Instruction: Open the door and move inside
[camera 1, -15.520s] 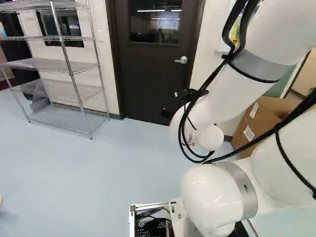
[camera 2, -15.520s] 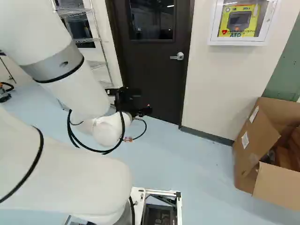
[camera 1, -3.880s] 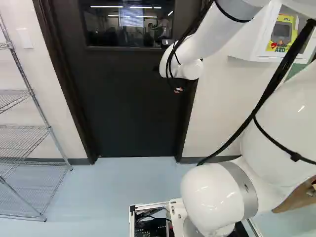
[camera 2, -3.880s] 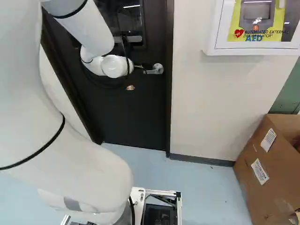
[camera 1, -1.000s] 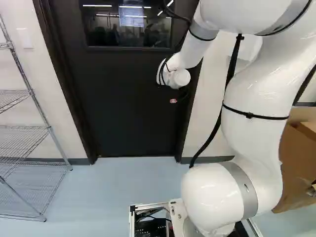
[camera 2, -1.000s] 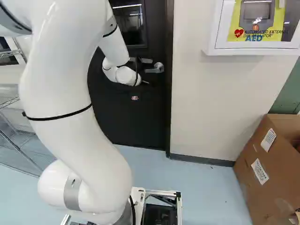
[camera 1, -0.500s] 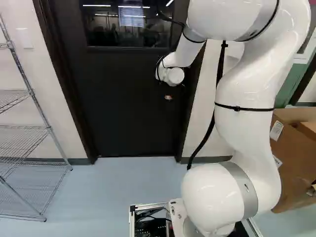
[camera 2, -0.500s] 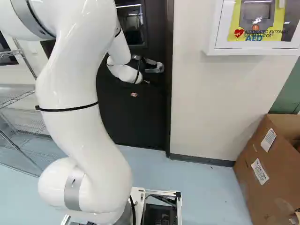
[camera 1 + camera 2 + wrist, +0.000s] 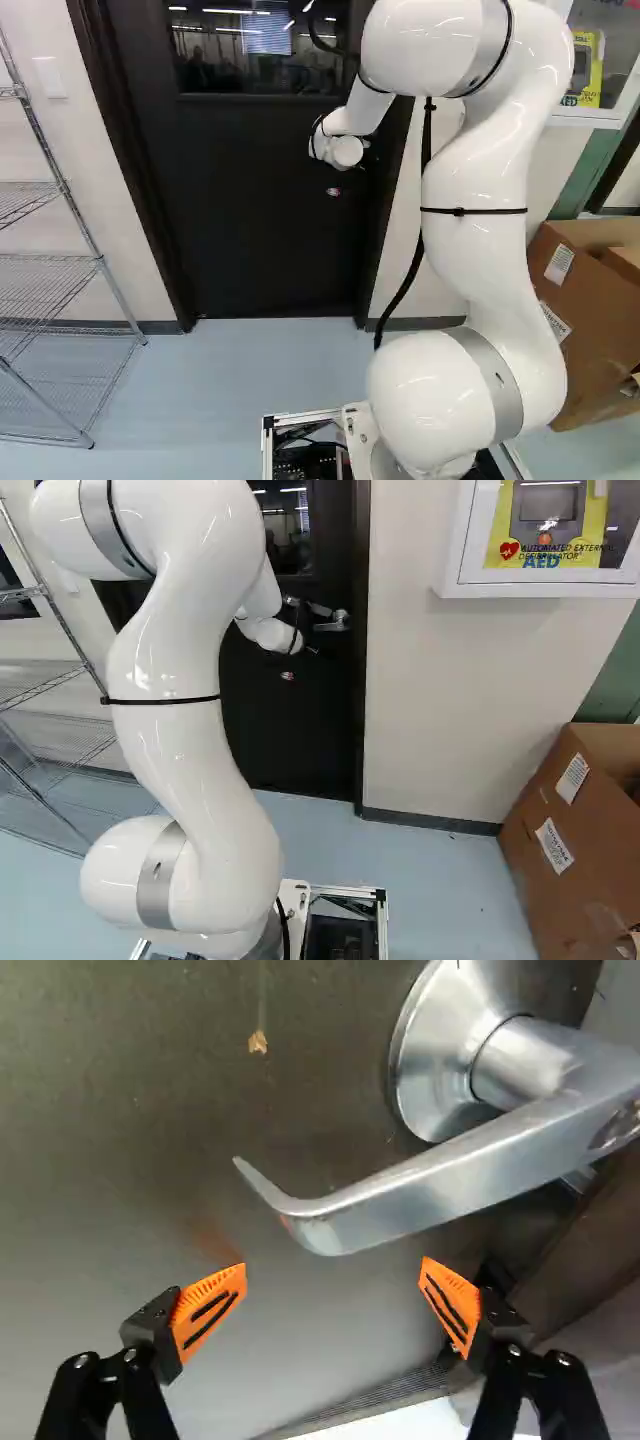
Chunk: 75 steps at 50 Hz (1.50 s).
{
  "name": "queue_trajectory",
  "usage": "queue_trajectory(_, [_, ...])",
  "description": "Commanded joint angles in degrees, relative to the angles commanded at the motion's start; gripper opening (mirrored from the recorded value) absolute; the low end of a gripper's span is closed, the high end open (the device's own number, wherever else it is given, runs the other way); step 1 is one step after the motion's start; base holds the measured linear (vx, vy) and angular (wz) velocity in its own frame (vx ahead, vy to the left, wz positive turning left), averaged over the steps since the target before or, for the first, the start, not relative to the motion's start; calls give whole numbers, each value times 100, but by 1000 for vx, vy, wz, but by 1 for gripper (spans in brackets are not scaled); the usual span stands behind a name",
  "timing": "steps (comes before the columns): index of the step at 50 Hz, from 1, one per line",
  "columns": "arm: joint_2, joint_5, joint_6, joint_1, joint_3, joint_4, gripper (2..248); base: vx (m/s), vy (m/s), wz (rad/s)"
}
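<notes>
- Gripper, black with two fingers and ribbed orange pads [image 9: 208, 1310], hangs spread wide [image 9: 334, 1268] in the wrist view, pinching nothing; the gap seems wide so that the handle can pass between the pads.
- Brushed silver metal lever handle [image 9: 450, 1182], the thing to be worked, lies just ahead of the fingertips, its curved free end nearer the gap than its round base plate [image 9: 418, 1065]. In the right base view it sits at the upper middle, by the door's right edge.
- Dark brown door with a window [image 9: 250, 220] fills the upper middle of the left base view and looks closed in its frame.
- White arm with grey bands [image 9: 490, 240] rises tall at the right of that view and reaches forward, probably to bring the gripper in at handle height.
- Likely step: lining up on the lever. Next calls for a small advance, then pressing the free end down, where leverage is best.
- Risk: a pad could slide off the smooth metal or knock the door face.
- Opening and moving inside remain undone.
</notes>
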Motion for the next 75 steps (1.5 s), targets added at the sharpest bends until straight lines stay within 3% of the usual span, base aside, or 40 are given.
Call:
queue_trajectory(46, [-1220,0,0,173,-1599,-42,247,0,0,0])
queue_trajectory(62, [-1391,0,0,364,-1832,-807,247,0,0,0])
queue_trajectory(75, [-1730,0,0,445,-2297,-1515,247,0,0,0])
